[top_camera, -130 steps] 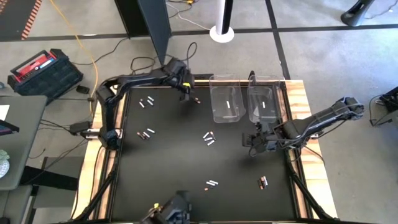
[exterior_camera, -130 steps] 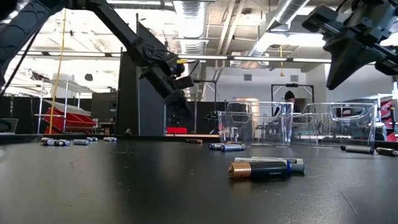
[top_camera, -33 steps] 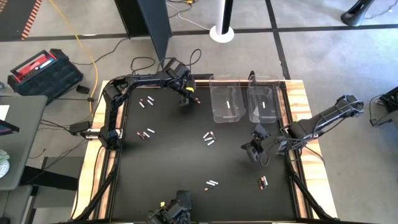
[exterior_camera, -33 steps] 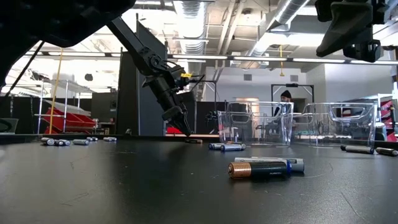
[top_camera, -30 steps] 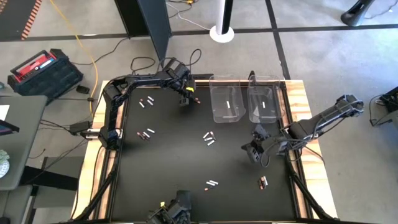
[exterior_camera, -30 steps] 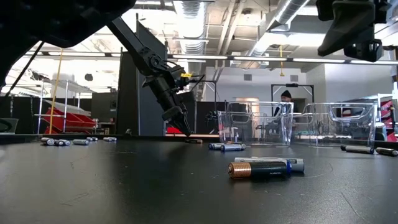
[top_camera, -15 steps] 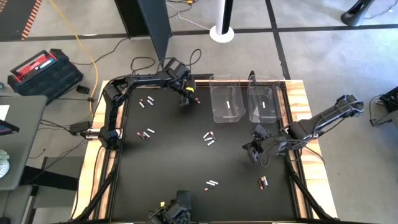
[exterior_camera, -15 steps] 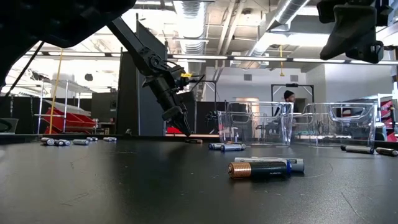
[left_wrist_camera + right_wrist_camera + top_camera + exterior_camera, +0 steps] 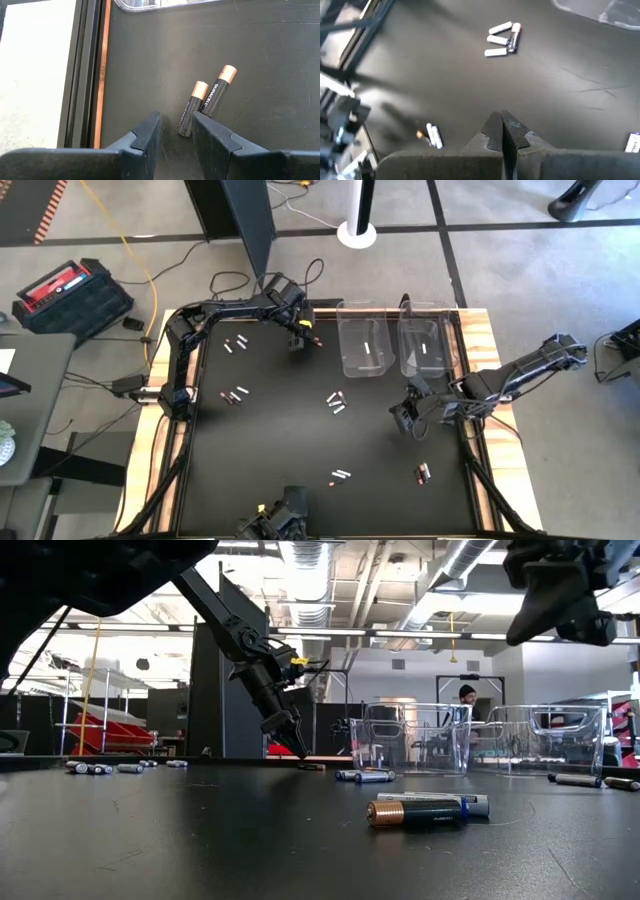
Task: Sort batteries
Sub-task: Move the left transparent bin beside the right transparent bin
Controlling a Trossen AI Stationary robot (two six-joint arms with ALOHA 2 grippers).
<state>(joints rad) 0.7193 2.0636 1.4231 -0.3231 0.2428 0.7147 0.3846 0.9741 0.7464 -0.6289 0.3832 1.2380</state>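
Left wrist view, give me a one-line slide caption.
Open left claw low over the black table, fingers apart, just short of two copper-topped Duracell batteries.

The dark copper-capped battery [image 9: 189,116] beside the left tool's fingers runs partly behind one finger, so its near end is hidden. A clear plastic bin [image 9: 150,4] is cut off by the edge. From above, the scattered cells' labels are too small to read.
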